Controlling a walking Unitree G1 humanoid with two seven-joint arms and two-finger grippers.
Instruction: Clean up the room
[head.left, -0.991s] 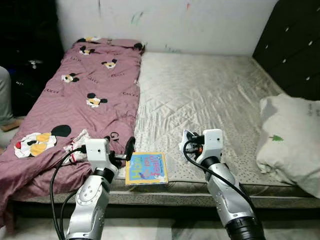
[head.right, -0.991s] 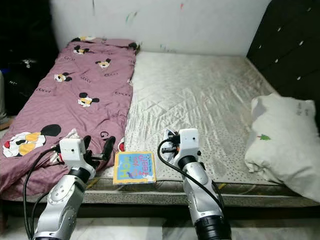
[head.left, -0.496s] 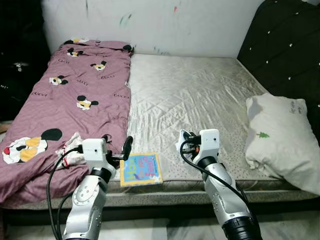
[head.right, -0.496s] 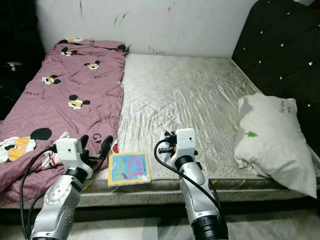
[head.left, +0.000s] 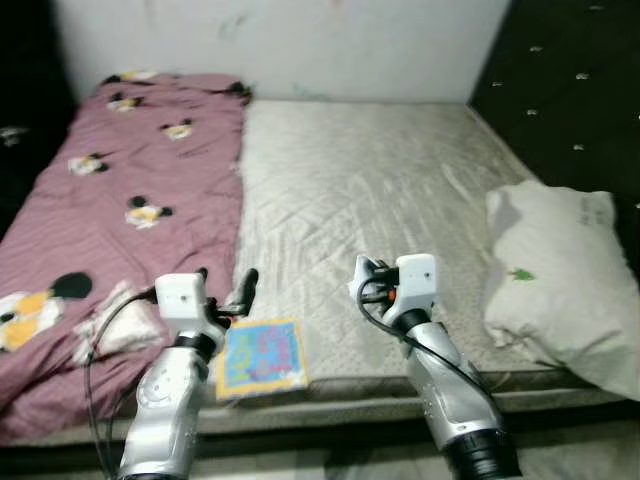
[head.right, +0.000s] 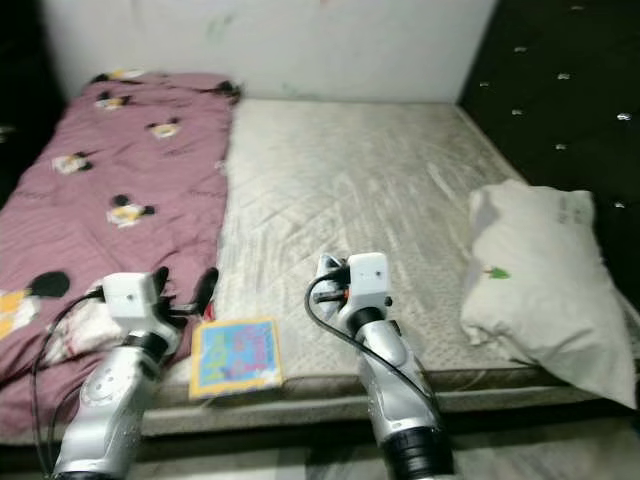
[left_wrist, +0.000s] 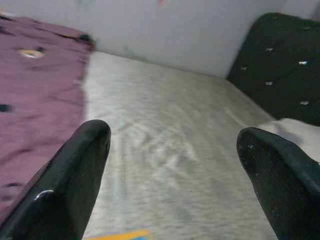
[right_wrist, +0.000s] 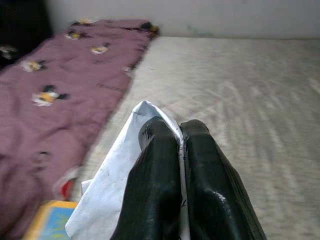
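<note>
1. Two silver arms were raised over the near edge of a bare mattress, which was flanked on the right by a dark tufted headboard and at the far side by a white wall.
2. The left gripper was held with its fingers spread wide and nothing between them, above the near left part of the bed.
3. The right gripper was held with its fingers pressed together on a white sheet of paper, near the middle of the near edge; the paper was seen projecting from the closed tips, lifted off the mattress.
4. A colourful book with a yellow border was seen lying flat on the mattress at its near edge, just to the right of the left arm and well to the left of the right arm.
5. A mauve blanket printed with cartoon mice was spread over the left side of the bed, from the near edge to the far wall.
6. A pale crumpled item was seen on the blanket just left of the left gripper; its nature could not be told.
7. A white pillow bearing a small green mark was seen lying at the right of the mattress, against the headboard.
</note>
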